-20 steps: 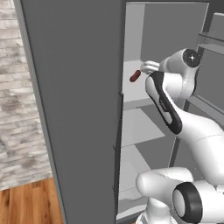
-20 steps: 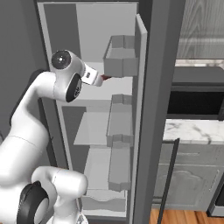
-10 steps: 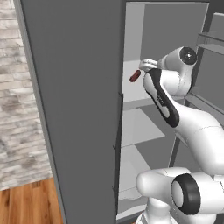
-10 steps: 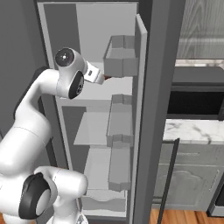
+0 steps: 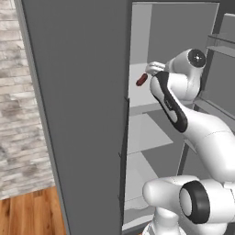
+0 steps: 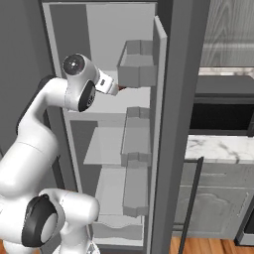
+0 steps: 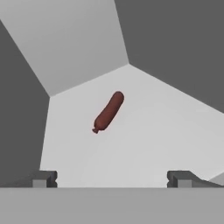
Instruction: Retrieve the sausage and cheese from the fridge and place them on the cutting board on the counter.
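One sausage [image 7: 108, 112] lies alone on a light grey upper shelf [image 7: 144, 144] inside the fridge [image 5: 78, 114], dark red-brown, slanted toward the back corner. The claw [image 7: 111, 179] hangs just short of it with its jaws spread wide and nothing between them. By my reckoning the task has barely begun: neither food has left the fridge, the cheese is nowhere to be made out, and both must yet go to the cutting board. The fridge door [image 6: 166, 124] stands open, its bins [image 6: 137, 64] bare. Beyond it, the white marble tabletop [image 6: 218, 148] sits over grey drawer fronts; a brick wall [image 5: 18, 114] and wood floor [image 5: 27, 215] lie to the other side.
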Robot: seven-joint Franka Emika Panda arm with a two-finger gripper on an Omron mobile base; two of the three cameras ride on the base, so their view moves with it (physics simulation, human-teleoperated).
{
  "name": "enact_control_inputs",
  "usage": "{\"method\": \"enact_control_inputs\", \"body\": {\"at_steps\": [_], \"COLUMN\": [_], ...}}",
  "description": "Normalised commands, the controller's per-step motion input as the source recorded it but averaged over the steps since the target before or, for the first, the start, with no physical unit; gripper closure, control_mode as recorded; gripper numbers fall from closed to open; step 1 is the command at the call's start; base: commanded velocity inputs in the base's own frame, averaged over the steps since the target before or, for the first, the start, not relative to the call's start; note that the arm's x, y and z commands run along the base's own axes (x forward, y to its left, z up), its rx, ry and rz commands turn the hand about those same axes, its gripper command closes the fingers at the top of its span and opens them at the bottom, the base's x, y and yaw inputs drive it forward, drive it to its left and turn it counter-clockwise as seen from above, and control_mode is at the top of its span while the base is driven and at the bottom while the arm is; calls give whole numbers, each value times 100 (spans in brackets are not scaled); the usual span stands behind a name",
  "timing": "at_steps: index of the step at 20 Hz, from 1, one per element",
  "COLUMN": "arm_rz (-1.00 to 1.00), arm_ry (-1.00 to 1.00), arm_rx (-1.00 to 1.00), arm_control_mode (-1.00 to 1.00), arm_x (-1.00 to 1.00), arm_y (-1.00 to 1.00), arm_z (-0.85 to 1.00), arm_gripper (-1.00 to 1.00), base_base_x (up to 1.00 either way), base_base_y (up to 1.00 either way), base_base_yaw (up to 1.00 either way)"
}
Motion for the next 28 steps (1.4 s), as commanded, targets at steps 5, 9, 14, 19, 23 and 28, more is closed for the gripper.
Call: {"method": "enact_control_inputs", "body": {"at_steps": [5, 9, 14, 19, 23, 28], "arm_rz": [0, 0, 0, 0, 0, 0], "arm_ry": [8, 11, 9, 4, 0, 0], "arm_rx": [0, 0, 0, 0, 0, 0], "arm_control_mode": [-100, -100, -100, -100, -100, -100], "arm_x": [9, 18, 19, 15, 26, 40], "arm_y": [0, 0, 0, 0, 0, 2], "arm_z": [0, 0, 0, -30, -30, -23], "arm_gripper": [-100, -100, -100, -100, -100, -100], "base_base_x": [0, 0, 0, 0, 0, 0], "base_base_y": [0, 0, 0, 0, 0, 0], "base_base_yaw": [0, 0, 0, 0, 0, 0]}}
